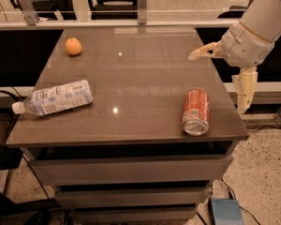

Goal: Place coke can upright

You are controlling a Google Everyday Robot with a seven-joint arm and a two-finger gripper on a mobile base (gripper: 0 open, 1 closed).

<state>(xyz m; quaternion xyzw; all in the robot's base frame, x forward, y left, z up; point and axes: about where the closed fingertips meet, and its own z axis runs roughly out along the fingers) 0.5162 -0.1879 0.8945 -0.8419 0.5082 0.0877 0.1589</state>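
Note:
The coke can (pixel 195 111) is red with a silver end. It lies on its side near the front right corner of the brown table (pixel 131 74), its silver end facing the front edge. My gripper (pixel 218 81) hangs at the table's right edge, up and to the right of the can and not touching it. It is open wide: one cream finger (pixel 203 52) points left over the table, the other (pixel 244 90) points down beside the table's edge. It holds nothing.
A clear plastic bottle (pixel 56 97) with a white-blue label lies on its side at the front left. An orange (pixel 73 46) sits at the back left. A rail and chairs stand behind the table. Drawers are below the tabletop.

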